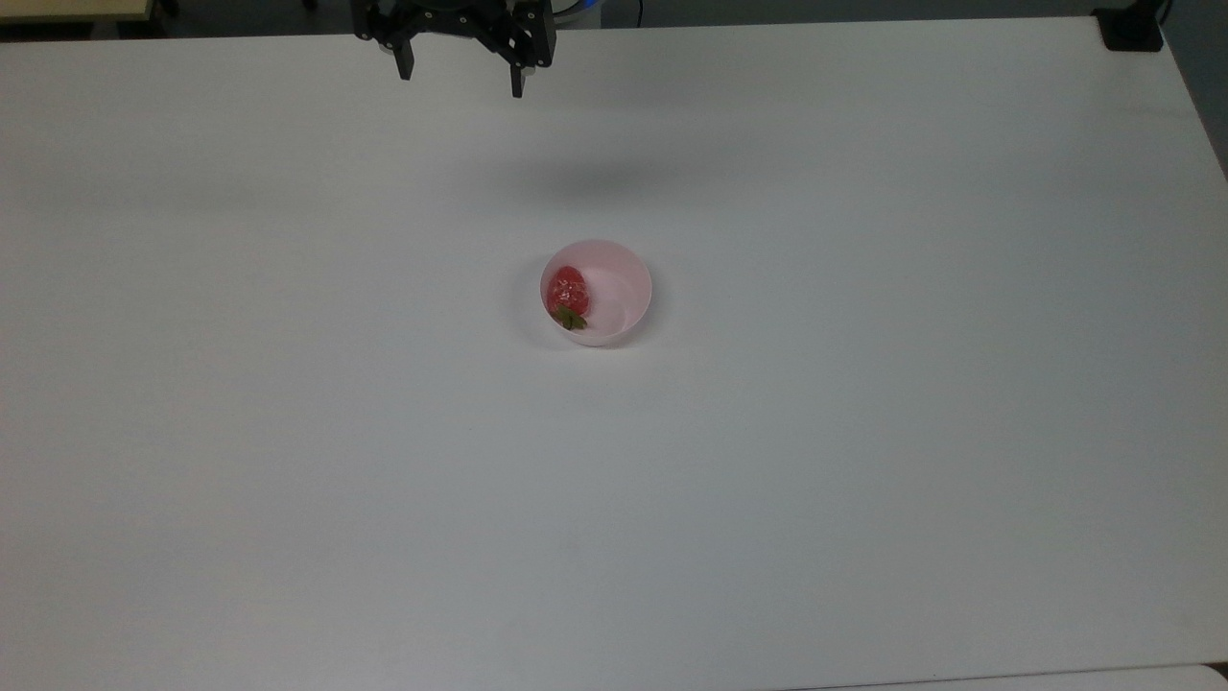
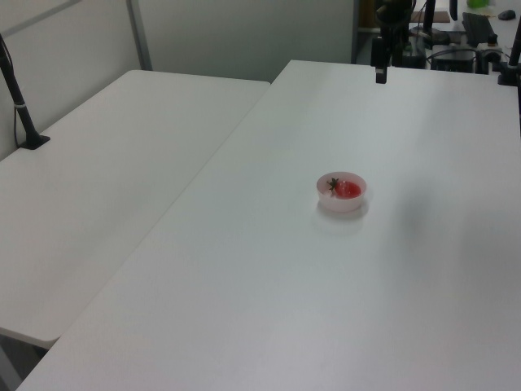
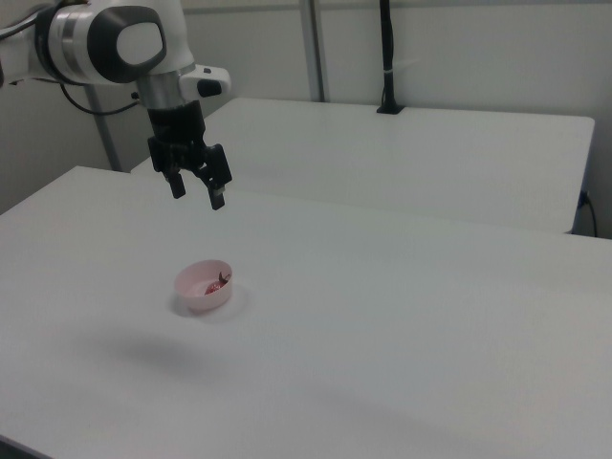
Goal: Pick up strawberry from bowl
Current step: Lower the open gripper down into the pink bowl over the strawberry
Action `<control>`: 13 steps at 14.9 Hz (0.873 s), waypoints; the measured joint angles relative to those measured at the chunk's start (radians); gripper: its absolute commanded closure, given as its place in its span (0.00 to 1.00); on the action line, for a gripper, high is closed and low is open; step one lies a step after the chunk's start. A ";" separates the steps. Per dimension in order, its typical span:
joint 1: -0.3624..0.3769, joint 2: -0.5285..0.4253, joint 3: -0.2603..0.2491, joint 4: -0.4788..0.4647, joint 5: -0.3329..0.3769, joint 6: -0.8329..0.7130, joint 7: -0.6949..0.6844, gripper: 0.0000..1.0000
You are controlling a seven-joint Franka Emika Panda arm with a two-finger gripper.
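Note:
A pale pink bowl (image 1: 624, 259) stands near the middle of the white table (image 1: 863, 480). Inside it, against the top view's left wall, lies a glossy red strawberry (image 1: 567, 291) with its green cap toward the view's bottom. The bowl (image 2: 342, 202) and strawberry (image 2: 348, 190) also appear in the left view, and the bowl (image 3: 196, 296) with the strawberry (image 3: 211, 285) in the right view. My gripper (image 1: 461, 83) hangs high above the table at the top view's upper edge, well away from the bowl. Its black fingers (image 3: 218, 197) are spread apart and hold nothing; the gripper (image 3: 197, 194) is open.
A second white table (image 2: 106, 163) adjoins on the left view's left, with a black post (image 2: 20, 102) clamped on it. A black object (image 1: 1130, 29) sits at the top view's upper right corner. Cluttered equipment (image 2: 464, 41) stands beyond the far table end.

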 measured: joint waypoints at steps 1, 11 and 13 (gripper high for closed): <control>0.000 0.002 0.000 0.000 -0.001 0.000 0.000 0.00; 0.021 0.024 0.001 -0.002 0.006 0.023 -0.024 0.00; 0.042 0.059 0.002 -0.008 0.019 0.084 -0.024 0.02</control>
